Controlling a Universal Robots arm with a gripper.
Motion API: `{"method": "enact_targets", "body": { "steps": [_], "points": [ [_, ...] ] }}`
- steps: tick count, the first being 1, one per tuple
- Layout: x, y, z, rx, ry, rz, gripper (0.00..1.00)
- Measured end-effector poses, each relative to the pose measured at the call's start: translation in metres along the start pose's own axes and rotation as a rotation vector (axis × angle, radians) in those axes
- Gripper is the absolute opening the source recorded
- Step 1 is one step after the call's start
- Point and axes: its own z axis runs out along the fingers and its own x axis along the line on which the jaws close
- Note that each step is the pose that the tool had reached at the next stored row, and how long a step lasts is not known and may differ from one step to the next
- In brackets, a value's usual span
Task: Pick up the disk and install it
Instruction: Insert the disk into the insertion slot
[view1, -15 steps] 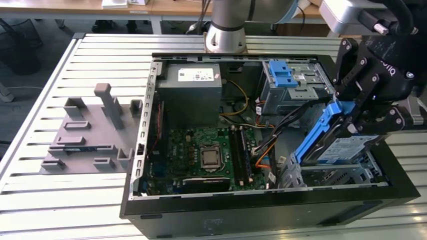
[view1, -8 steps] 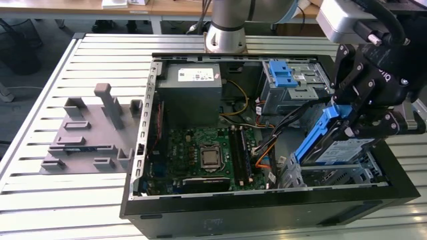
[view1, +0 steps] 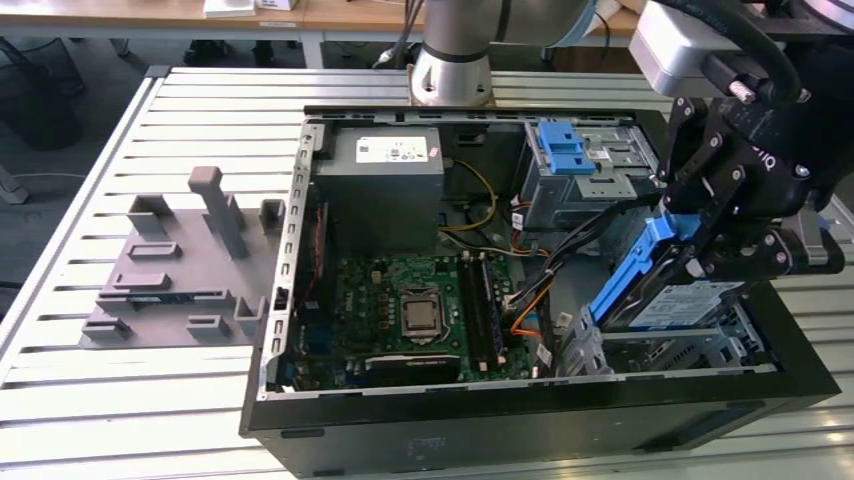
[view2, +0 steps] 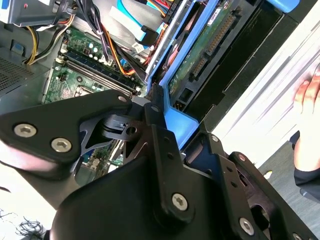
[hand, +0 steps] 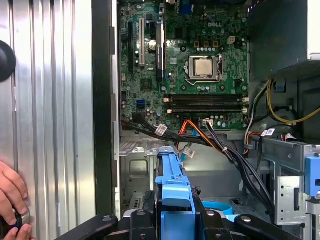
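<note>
The gripper (view1: 687, 255) is closed on the disk (view1: 687, 305); its jaws clamp one blue plastic rail along the drive's edge, and in both wrist views the black jaws sit tight against either side of that rail. The disk is held clear of the table (view1: 200, 400), tilted steeply, with its labelled silver face turned towards the exterior camera. It hangs inside the open computer case (view1: 534, 405), at the corner on the exterior view's right, directly above the metal drive cage (view1: 667, 350). The lower end of the disk is at the mouth of this cage; contact between the two cannot be confirmed. In the second wrist view the green circuit-board underside of the disk (view2: 200, 55) faces the camera. The motherboard (view1: 414, 305) occupies the case floor beside the cage, with the grey power supply (view1: 387, 165) beyond it and a blue latch strip (view1: 567, 150) on the upper bay. A grey fixture block (view1: 180, 270) stands on the table, well apart from the case, towards the exterior view's left. A person's hand (hand: 10, 200) rests at the table surface outside the case wall.
</note>
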Motion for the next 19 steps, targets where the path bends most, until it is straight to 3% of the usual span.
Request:
{"method": "enact_targets", "body": {
  "steps": [19],
  "points": [
    [0.0003,0.0001,0.0085,0.0,-0.0001,0.0,0.36]
  ]
}}
